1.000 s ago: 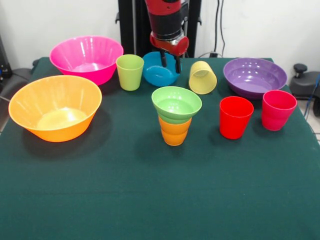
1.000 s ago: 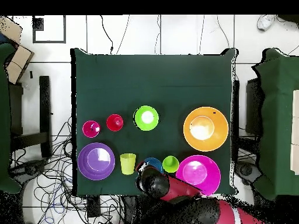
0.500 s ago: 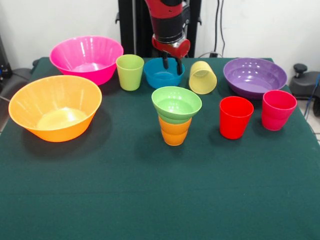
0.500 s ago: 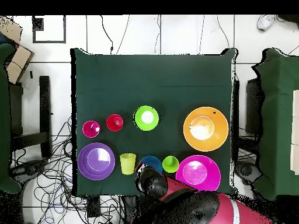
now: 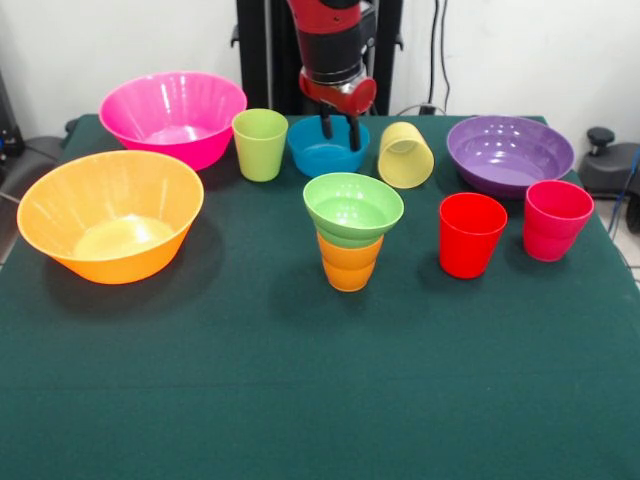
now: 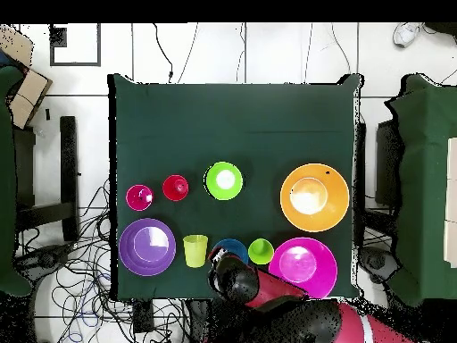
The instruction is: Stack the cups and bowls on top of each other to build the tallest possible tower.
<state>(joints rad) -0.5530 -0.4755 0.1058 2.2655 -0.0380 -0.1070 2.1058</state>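
The red and black arm comes straight down with its wrist vertical, and the gripper hangs low with its two dark fingers pointing down, spread a bit apart, looks open to me.

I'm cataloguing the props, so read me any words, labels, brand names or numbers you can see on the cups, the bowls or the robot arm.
None: no readable text in either view.
The cups and bowls, such as the large orange bowl and the red cup, show plain colours.
The arm above the small blue bowl shows no legible marking.
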